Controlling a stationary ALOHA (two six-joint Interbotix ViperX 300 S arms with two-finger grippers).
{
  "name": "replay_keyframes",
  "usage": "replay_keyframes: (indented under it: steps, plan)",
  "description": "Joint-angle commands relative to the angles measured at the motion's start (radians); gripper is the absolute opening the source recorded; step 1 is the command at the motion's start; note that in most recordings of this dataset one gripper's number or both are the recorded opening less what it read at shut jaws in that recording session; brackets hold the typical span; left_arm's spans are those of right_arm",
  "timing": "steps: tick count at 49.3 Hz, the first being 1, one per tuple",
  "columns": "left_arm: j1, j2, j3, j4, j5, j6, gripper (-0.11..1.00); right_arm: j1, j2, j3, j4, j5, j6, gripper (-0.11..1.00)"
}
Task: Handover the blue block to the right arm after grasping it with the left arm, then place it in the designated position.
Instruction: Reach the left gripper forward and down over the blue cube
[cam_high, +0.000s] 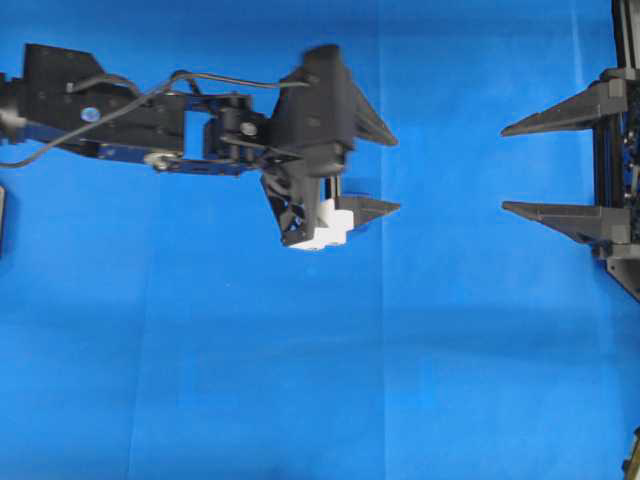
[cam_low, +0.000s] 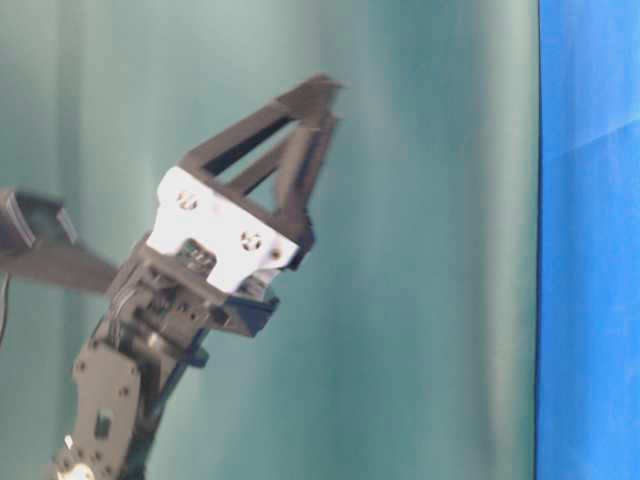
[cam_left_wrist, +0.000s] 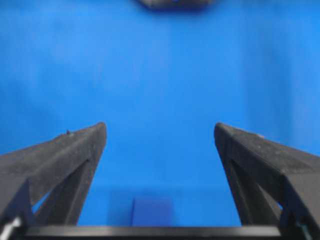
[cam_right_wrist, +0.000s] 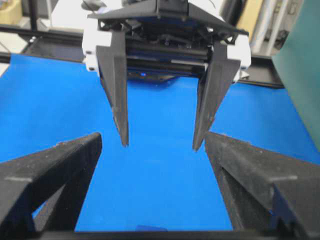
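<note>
Two robot arms face each other over one desk (cam_high: 300, 380) draped in smooth blue cloth, with a single blue block in play. At left in the overhead view, the left arm (cam_high: 130, 125), black with loose exposed cables, carries its tool (cam_high: 392, 172), two pointed black fingers (cam_high: 370, 208) on a rail capped with white brackets; its jaws stand wide apart and grip nothing. The blue block (cam_left_wrist: 152, 211) shows in both wrist views, a small dark-blue cube a shade darker than the cloth, lying on the desk low between the spread fingers and touching neither. At right, the right arm (cam_high: 620, 180) holds its tool (cam_high: 505, 168), all dark and without white brackets, spread equally wide and empty, its tips pointing toward the left tool, well apart from it. From table level the left tool (cam_low: 325, 100) tilts upward against a green backdrop (cam_low: 430, 250), its fingers matte and tapering to points.
</note>
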Motion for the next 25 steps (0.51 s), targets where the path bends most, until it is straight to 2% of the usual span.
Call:
replay_keyframes:
  steps: [1, 15, 20, 25]
  plan:
    - [0.002, 0.005, -0.087, 0.003, 0.129, 0.002, 0.93, -0.002, 0.006, -0.028, 0.002, 0.002, 0.002, 0.96]
    - [-0.008, 0.078, -0.25, 0.005, 0.46, 0.034, 0.93, -0.002, 0.006, -0.028, 0.003, 0.012, 0.008, 0.96]
    - [-0.011, 0.097, -0.29, 0.003, 0.517, 0.044, 0.93, -0.002, 0.006, -0.028, 0.003, 0.012, 0.008, 0.96]
    - [-0.011, 0.1, -0.299, 0.003, 0.52, 0.048, 0.93, -0.002, 0.006, -0.028, 0.003, 0.012, 0.008, 0.96]
